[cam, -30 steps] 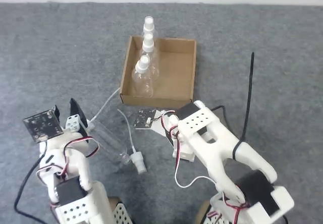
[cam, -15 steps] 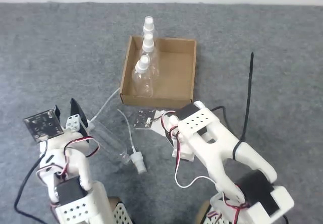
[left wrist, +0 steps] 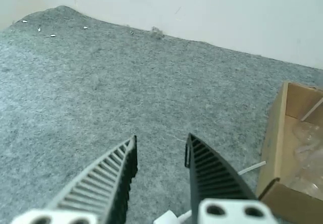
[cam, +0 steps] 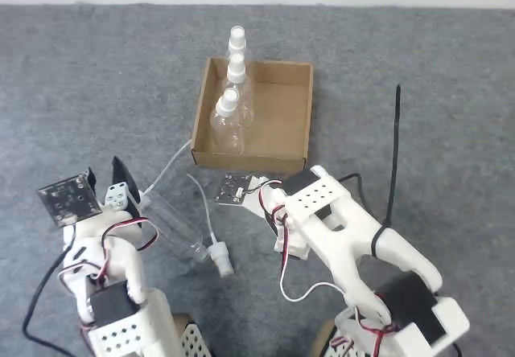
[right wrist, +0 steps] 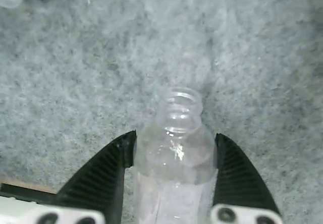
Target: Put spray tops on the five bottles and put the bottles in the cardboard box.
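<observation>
The cardboard box stands at the middle back, with three clear bottles wearing white spray tops in a row along its left side. A capless clear bottle lies between the fingers of my right gripper, which is shut on its shoulders; in the high view the right arm covers it, just in front of the box. Another clear bottle lies on the carpet beside a loose spray top. My left gripper is open and holds nothing, and it sits left of the lying bottle.
Grey carpet covers the whole table. A thin white tube runs from the box's front left corner toward the left arm. A black strap sticks up on the right. The box edge shows in the left wrist view.
The right arm has shifted slightly toward the near side. The left arm, the box and the lying bottle have stayed put.
</observation>
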### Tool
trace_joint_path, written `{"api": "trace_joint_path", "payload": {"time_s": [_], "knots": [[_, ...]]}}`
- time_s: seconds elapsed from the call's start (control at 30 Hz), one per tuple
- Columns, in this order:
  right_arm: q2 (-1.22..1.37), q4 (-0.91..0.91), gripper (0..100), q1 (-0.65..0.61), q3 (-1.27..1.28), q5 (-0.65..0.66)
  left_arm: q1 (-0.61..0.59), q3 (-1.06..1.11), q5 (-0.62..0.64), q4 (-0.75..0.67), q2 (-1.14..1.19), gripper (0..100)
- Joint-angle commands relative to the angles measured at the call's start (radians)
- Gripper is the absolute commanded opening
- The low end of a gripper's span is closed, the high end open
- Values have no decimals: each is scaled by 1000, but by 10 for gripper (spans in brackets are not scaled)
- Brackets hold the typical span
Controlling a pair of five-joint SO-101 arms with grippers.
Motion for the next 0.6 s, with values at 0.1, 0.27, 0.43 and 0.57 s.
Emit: {"api": "trace_joint_path", "payload": {"time_s": [0.1,0.27,0.43,0.57], "knots": [[-41,88,144,-13,-48,-14,3,-12,-6,-32,-20,148],[-162,180,144,-13,-101,-61,3,-12,-6,-32,-20,148],[-297,245,144,-13,-149,-75,2,-12,-6,-32,-20,148],[-364,294,144,-13,-221,-75,2,-12,-6,-32,-20,148]]}}
